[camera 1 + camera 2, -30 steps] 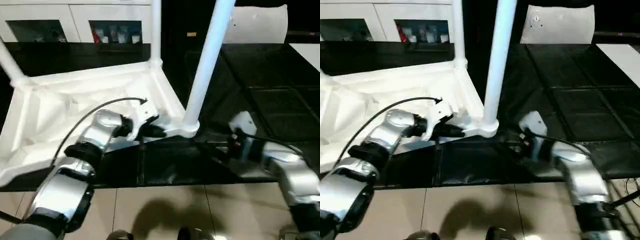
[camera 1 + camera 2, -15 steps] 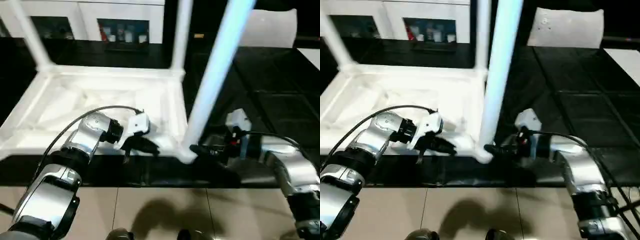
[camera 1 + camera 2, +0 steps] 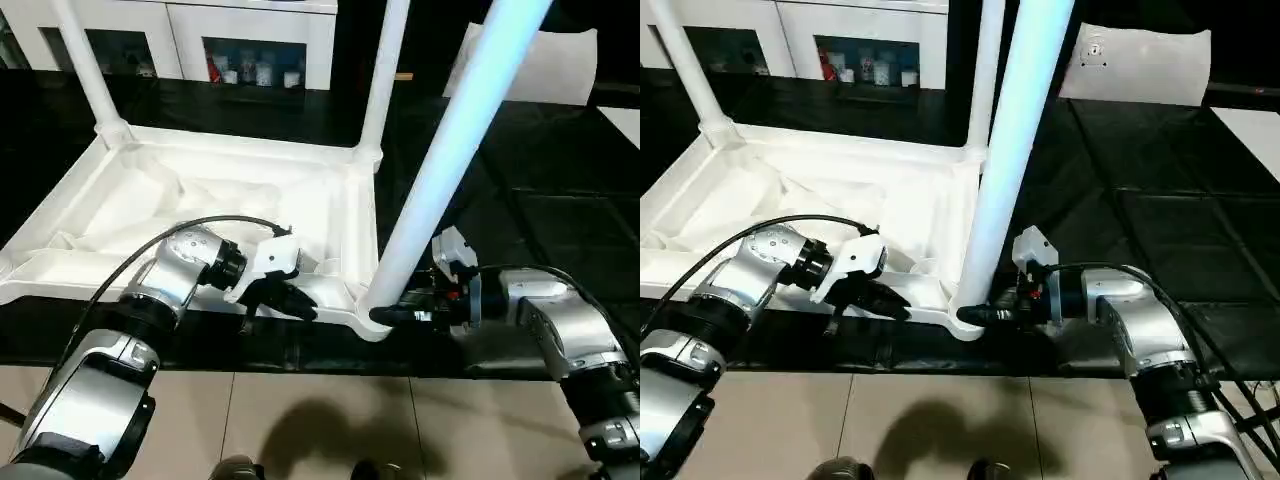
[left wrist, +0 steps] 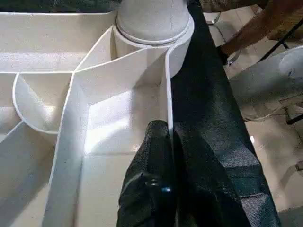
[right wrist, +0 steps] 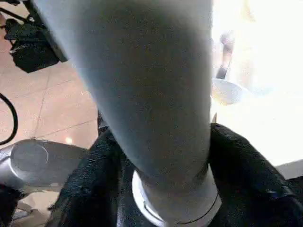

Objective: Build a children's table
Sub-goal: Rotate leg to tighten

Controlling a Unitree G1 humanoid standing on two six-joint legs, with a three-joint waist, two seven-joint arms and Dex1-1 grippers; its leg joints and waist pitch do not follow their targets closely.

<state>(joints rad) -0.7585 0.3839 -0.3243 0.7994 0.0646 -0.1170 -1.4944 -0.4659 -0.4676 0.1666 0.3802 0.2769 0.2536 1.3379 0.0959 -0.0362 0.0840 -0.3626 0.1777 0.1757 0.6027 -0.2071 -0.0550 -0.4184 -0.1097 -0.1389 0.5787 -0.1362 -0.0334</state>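
**Ana:** Clutter first: what's around the table?

**Ben:** It lies upside down on a black mat, ribbed underside up. Behind it stands a white cabinet with glass doors, small items inside too blurred to name. A flat white panel with a small round fitting leans at the back right. Tiled floor runs along the near edge.

**Ana:** How many legs?

**Ben:** Three stand upright in corner sockets: the far-left leg, the far-right leg and the near-right leg. All three are cut off at the top. The near-left corner is out of frame, so I can't tell about a fourth.

**Ana:** And the claws?

**Ben:** Two. The left gripper has its fingers pressed together on the table's thin near rim, close to the near-right socket. The right gripper sits at the foot of the near-right leg, a finger on either side of it just above the socket, though I can't tell whether they press on it or stand slightly clear.

**Ana:** Anything in the way?

**Ben:** A black cable arcs over the left forearm. In the left wrist view a person's lower leg shows past the mat's edge, partly cut off.
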